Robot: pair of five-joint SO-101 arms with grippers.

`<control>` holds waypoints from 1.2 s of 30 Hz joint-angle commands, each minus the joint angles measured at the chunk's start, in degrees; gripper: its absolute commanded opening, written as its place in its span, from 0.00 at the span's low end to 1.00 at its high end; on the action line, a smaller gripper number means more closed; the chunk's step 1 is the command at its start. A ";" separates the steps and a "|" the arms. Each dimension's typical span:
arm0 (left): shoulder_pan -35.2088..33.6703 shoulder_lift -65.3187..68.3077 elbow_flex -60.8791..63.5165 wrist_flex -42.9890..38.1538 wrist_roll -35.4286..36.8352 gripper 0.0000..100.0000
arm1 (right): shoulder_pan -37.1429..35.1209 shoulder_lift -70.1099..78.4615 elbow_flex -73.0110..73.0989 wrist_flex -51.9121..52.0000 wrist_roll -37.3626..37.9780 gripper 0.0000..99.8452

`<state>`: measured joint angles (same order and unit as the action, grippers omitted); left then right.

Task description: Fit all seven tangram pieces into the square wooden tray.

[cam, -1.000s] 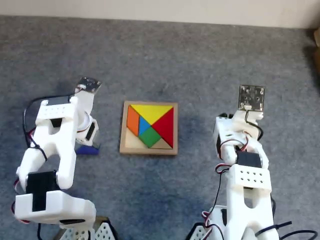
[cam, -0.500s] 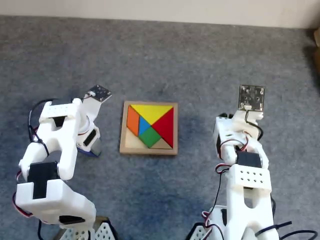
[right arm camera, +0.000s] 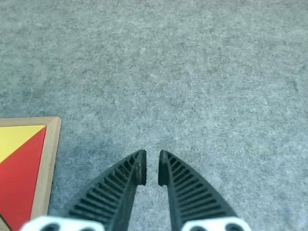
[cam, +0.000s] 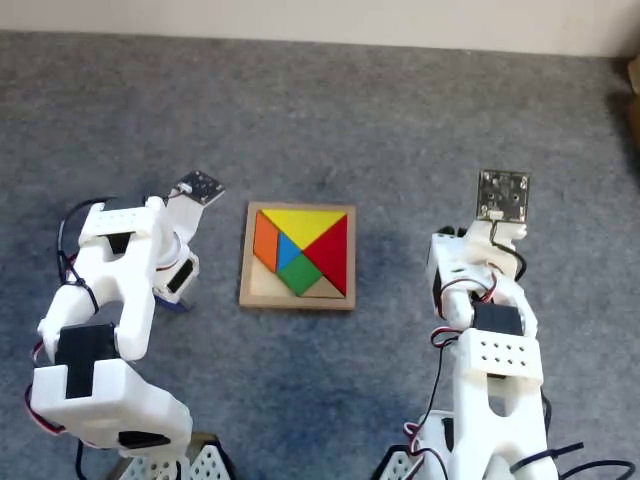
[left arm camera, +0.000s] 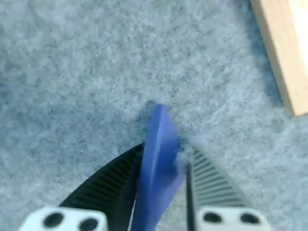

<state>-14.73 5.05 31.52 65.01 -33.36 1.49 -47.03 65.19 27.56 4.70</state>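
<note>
Looking down from the high view, the square wooden tray [cam: 298, 304] lies flat on the grey carpeted bench [cam: 400, 110], between two white arms. In the tray sit a yellow triangle [cam: 300, 222] along its far edge, a red triangle [cam: 333, 250] on its right, an orange slanted piece [cam: 265, 245] on its left, and a small blue triangle [cam: 289, 250] and a green square [cam: 300, 272] in its middle. The strip along its near edge shows pale wood.

The left arm [cam: 110, 290] is folded over to the left of the tray, with its wrist bent low toward the bench, and its own body covers most of what it is closing on. The left wrist view fills that in. The left end effector [left arm camera: 166, 151] is closing on a dark blue flat piece [left arm camera: 154, 187], which is on edge with its tip pointing at the bench. A corner of the tray's rim [left arm camera: 276, 53] is near it but apart. Whether the tip touches the bench cannot be told.

The right arm [cam: 490, 350] stands to the right of the tray, well apart from it, with its forearm stretched away from its base. Its wrist view shows the right end effector [right arm camera: 151, 161] over bare bench just beside the tray's rim [right arm camera: 48, 154]. The black ribbed fingers are drawn almost together and grip nothing.
</note>
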 commanded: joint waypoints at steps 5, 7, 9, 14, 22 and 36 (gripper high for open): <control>1.27 -0.66 -1.63 0.44 -0.18 0.03 | -0.75 -1.63 -0.13 -1.45 -0.18 0.06; 2.42 -2.24 -1.71 1.93 -0.18 0.01 | -0.75 -1.63 -0.13 -1.45 -0.18 0.06; 4.00 -5.32 -1.71 4.40 -0.18 0.00 | -0.75 -1.63 -0.13 -1.45 -0.18 0.06; 10.95 -16.13 -1.63 10.37 0.09 0.00 | -0.75 -1.63 -0.13 -1.45 -0.18 0.06; 25.71 -20.35 -8.13 16.44 8.09 0.00 | -0.75 -1.63 -0.13 -1.45 -0.18 0.06; 37.76 5.93 -28.00 20.13 9.41 0.00 | -0.75 -1.63 -0.13 -1.45 -0.18 0.06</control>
<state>20.88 8.40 9.27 83.30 -24.22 1.49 -47.03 65.19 27.56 4.70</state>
